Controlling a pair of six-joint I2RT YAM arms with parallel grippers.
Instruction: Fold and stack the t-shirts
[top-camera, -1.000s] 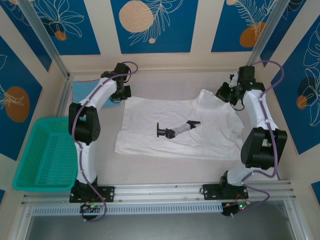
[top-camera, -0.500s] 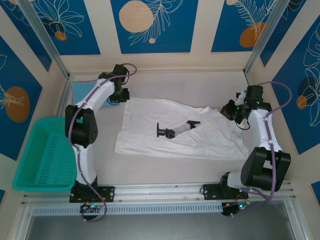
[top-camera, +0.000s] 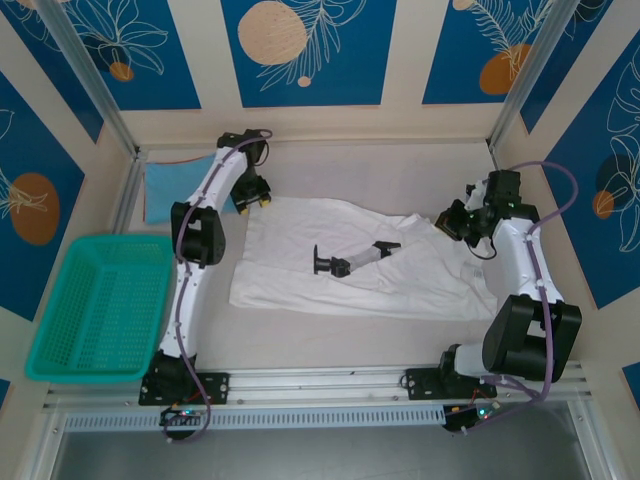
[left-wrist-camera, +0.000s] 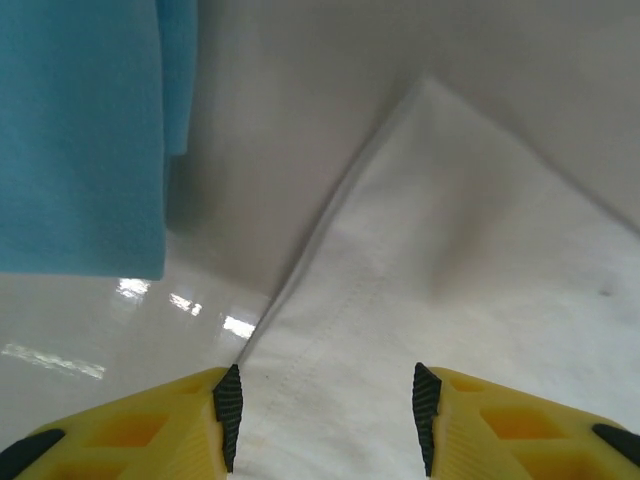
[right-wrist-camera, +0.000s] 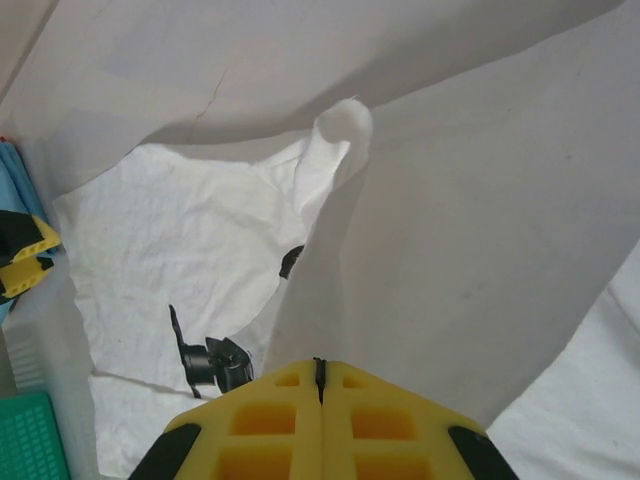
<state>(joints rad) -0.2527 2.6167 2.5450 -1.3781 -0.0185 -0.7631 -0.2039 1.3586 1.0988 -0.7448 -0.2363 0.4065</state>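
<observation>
white shirt (top-camera: 330, 285) lies spread on the counter (top-camera: 380, 170), long axis left to right, black mark (top-camera: 350, 260) up, hemmed corner pointing far left. left tool (left-wrist-camera: 322, 405) hangs over that corner, fingers spread. right tool (right-wrist-camera: 319, 375) pinches the shirt's raised far-right fold. blue shirt (top-camera: 175, 187) lies far left.

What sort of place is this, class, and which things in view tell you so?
Probably a robotics lab test cell, not a home: a left arm and a right arm bolted to a metal rail, printed wall panels boxing in the table, and a white t-shirt spread out.
</observation>
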